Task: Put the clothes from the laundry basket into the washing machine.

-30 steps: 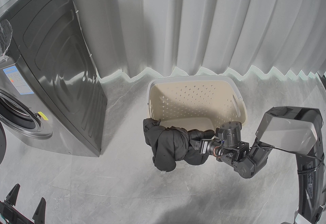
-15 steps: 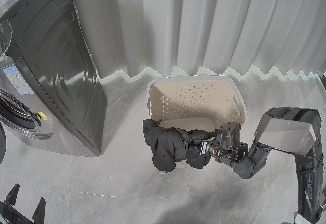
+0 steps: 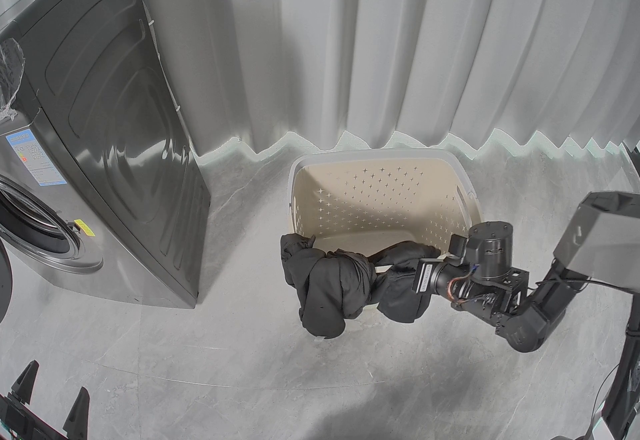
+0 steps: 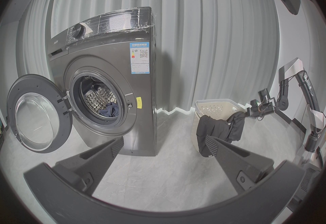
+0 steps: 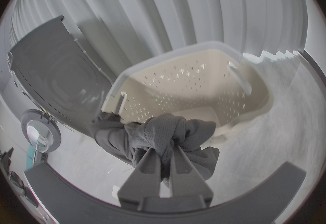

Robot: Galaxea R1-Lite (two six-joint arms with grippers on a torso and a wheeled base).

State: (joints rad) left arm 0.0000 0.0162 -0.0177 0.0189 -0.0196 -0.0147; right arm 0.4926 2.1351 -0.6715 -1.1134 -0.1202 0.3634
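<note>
Right hand (image 5: 165,157) pulled upward, stretching garment (image 3: 328,288).

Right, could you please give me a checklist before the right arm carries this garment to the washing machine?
1. Right gripper shut on the dark grey garment: ok.
2. Garment free of the laundry basket: not ok, one end drapes over its near rim.
3. Washing machine door open: ok.
4. Room in the drum: ok, one dark item inside.
5. Left gripper open, low and apart from the garment: ok.
</note>
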